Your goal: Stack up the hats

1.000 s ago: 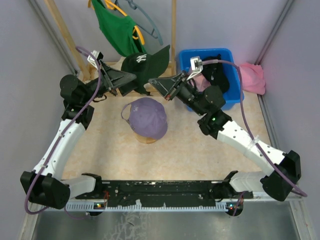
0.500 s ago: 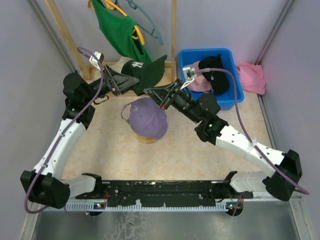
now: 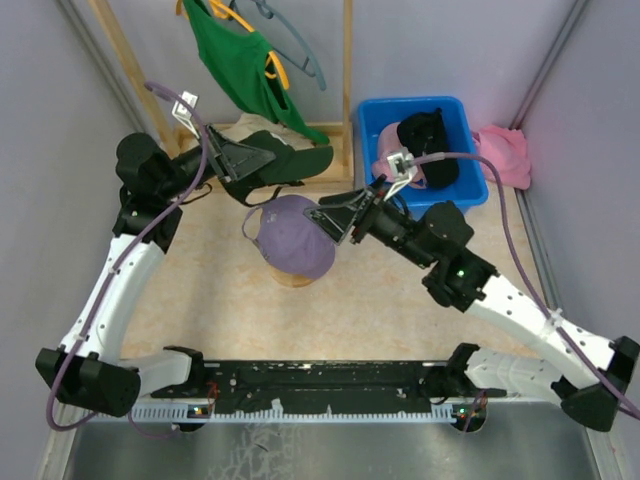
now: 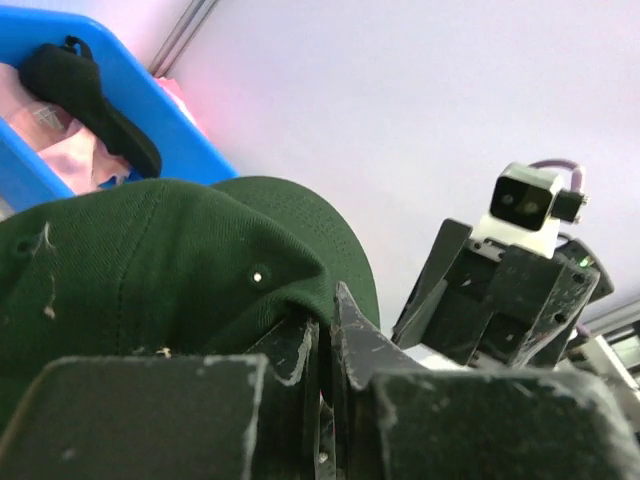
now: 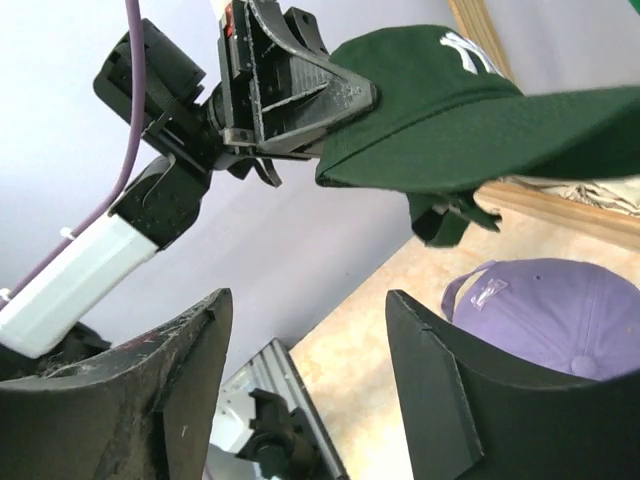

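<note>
Dark green cap (image 3: 290, 160), white logo up, is pinched at what looks like its back edge by my left gripper (image 3: 262, 160). The jaws are clamped on the fabric, and the brim points right in the upper middle of the overhead frame. Just below it, at centre, sits the lavender cap (image 3: 295, 235). My right gripper (image 3: 335, 222) hangs spread and empty beside that crown, so the left arm is nearer for lowering.
</note>
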